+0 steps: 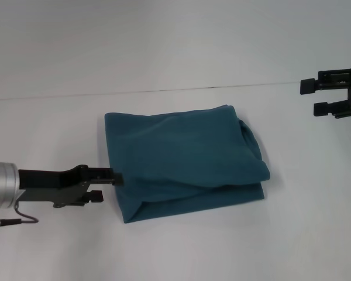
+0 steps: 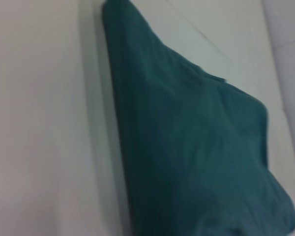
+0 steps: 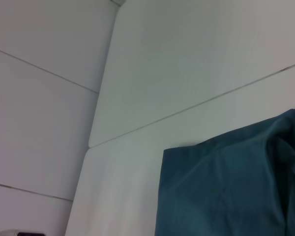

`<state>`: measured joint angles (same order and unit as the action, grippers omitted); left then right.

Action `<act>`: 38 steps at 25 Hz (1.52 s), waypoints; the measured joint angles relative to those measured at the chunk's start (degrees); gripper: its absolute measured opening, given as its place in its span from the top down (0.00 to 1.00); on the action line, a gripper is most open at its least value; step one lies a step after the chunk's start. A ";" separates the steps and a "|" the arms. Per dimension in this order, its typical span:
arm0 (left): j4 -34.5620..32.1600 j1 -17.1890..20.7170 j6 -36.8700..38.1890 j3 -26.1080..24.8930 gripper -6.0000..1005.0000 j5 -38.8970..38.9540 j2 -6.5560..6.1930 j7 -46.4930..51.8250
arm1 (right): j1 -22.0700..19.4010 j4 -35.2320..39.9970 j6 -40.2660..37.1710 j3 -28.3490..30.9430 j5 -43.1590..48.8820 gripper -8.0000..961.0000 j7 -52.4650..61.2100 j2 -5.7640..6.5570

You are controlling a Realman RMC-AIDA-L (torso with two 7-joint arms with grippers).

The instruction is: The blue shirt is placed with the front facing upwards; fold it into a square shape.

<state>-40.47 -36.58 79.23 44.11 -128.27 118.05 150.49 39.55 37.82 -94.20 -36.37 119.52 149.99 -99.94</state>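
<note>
Left gripper (image 1: 116,177) sits low at the blue shirt's (image 1: 184,158) left edge, fingers apart at the hem; cloth's not pinched. Shirt lies folded mid-table (image 1: 181,252), soft, floppy, best taken at corners. Right gripper (image 1: 326,97) hovers spread, well clear, room all round
</note>
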 joint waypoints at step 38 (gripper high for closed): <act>8.43 -8.46 -15.27 7.87 0.59 -0.91 2.38 1.35 | 0.44 0.06 0.35 0.84 -0.26 0.08 0.12 -0.05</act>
<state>-32.04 -45.05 63.96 51.98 -129.18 120.43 151.84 39.99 37.88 -93.85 -35.53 119.26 150.12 -99.99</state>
